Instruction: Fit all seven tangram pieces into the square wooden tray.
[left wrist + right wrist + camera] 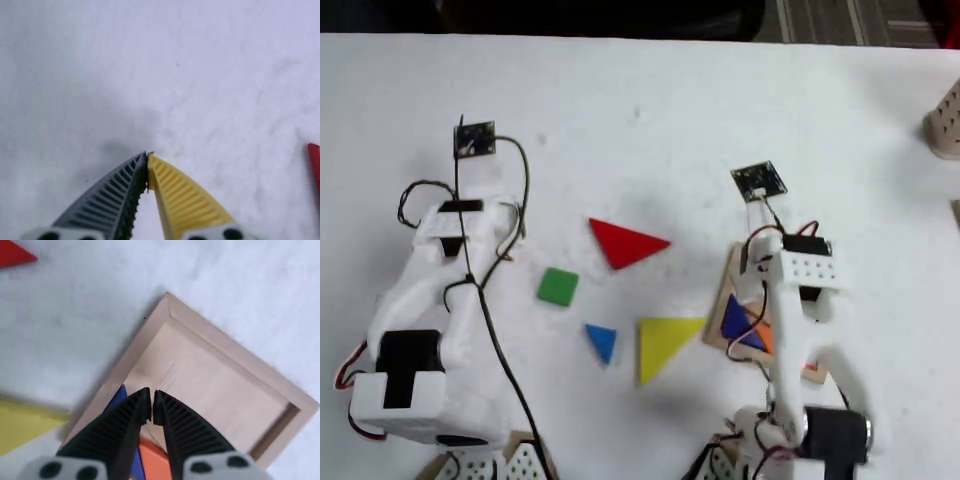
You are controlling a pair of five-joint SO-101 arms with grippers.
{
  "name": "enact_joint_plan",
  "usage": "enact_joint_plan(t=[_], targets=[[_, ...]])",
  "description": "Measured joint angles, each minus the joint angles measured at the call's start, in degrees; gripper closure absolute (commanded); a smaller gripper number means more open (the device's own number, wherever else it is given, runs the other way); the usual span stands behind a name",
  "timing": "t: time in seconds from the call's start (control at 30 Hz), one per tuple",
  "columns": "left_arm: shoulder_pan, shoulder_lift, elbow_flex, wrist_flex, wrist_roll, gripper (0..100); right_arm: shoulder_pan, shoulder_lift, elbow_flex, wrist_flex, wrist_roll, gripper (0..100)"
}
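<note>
On the white desk (640,120) the square wooden tray (150,335) is half hidden under the right arm. The clenched right gripper (151,400) covers part of the dark blue piece (733,318) and the orange piece (152,460) inside the tray. Between the arms lie the yellow triangle (663,340), red triangle (623,243), green square (558,287) and small blue triangle (602,341); the left gripper (147,162), also clenched, is over bare desk.

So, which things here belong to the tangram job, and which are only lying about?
Job: wooden tray, red triangle, green square, small blue triangle, yellow triangle, blue piece and orange piece in the tray.
Lying about: beige holed object at the table's edge.
</note>
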Motion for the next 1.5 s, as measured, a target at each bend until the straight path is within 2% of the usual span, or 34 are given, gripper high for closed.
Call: enact_joint_plan(t=[0.3,0.47,1.0,1.33,1.5], targets=[[0.0,0.0,0.0,0.0,0.0,98,0.4,5.9,0.0,-1.5,0.1,98.1],[0.0,0.0,0.0,0.0,0.0,98,0.3,5.9,0.0,2.2,3.3,98.1],[0.0,0.0,0.0,0.0,0.0,98,0.4,5.8,-1.8,9.8,3.8,98.1],[0.0,0.0,0.0,0.0,0.0,98,0.4,-10.1,-4.0,19.0,3.6,98.1],[0.0,0.0,0.0,0.0,-2.7,98,0.0,-17.1,0.6,21.9,-1.3,98.1]])
